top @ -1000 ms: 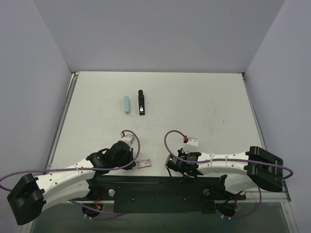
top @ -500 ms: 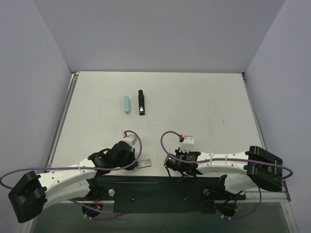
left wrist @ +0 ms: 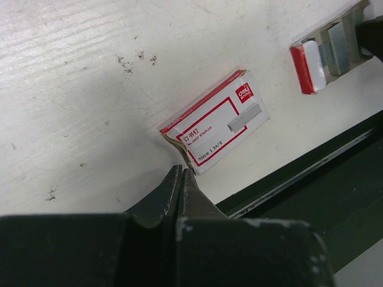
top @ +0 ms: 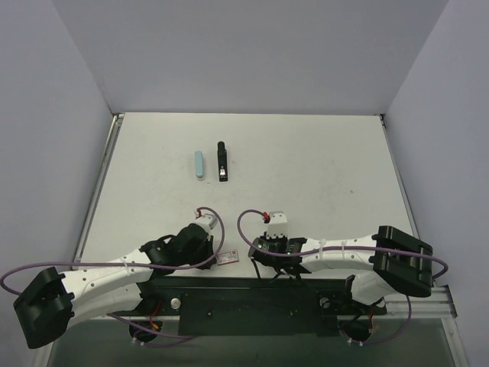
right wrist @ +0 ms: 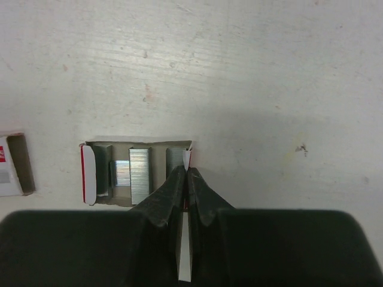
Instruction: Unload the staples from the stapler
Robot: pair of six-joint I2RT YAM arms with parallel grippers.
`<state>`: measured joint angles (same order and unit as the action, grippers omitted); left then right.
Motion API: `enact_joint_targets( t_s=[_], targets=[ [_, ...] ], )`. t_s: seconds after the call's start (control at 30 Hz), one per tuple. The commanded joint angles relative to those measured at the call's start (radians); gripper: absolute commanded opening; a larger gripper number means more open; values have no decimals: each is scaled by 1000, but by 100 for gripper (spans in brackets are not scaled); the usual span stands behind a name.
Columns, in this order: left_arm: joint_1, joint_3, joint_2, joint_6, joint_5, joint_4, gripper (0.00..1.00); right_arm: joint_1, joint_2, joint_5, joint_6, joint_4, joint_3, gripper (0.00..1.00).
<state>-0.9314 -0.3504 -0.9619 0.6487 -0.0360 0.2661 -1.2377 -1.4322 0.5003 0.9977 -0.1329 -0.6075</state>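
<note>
The black stapler lies far back on the table, next to a light-blue bar; both arms are well away from it. A red-and-white staple box sleeve lies close to the table's front edge. My left gripper is shut, its tips meeting at the sleeve's torn corner. The box's inner tray lies pulled out and holds several staple strips. My right gripper is shut on the tray's thin white end wall. From above, the sleeve sits between the two grippers.
The black mounting rail runs just beyond the table's front edge beside the sleeve. Grey walls enclose the table on three sides. The sleeve's open end shows at the left edge of the right wrist view.
The right arm has swung left toward the sleeve and its jaws have closed on the tray's end wall. The left arm shifted only slightly; stapler and sleeve stayed put.
</note>
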Motion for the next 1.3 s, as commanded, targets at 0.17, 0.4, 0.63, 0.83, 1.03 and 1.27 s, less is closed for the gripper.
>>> enact_joint_targets(
  t_s=[0.17, 0.4, 0.63, 0.83, 1.03, 1.27],
  targets=[
    [-7, -13, 37, 14, -59, 16, 0, 0, -54, -42, -87, 70, -43, 0],
    [-7, -9, -66, 12, -56, -51, 0, 3, -68, -54, -103, 107, -49, 0],
    [-7, -22, -100, 8, -44, -71, 0, 0, -80, -57, -110, 153, -51, 0],
    [-7, -25, -101, 3, -42, -67, 0, 3, -96, -46, -122, 168, -57, 0],
    [-7, -24, -109, 3, -35, -73, 0, 7, -108, -57, -128, 194, -54, 0],
    [-7, -25, -120, 3, -31, -79, 0, 4, -114, -82, -143, 231, -37, 0]
  ],
)
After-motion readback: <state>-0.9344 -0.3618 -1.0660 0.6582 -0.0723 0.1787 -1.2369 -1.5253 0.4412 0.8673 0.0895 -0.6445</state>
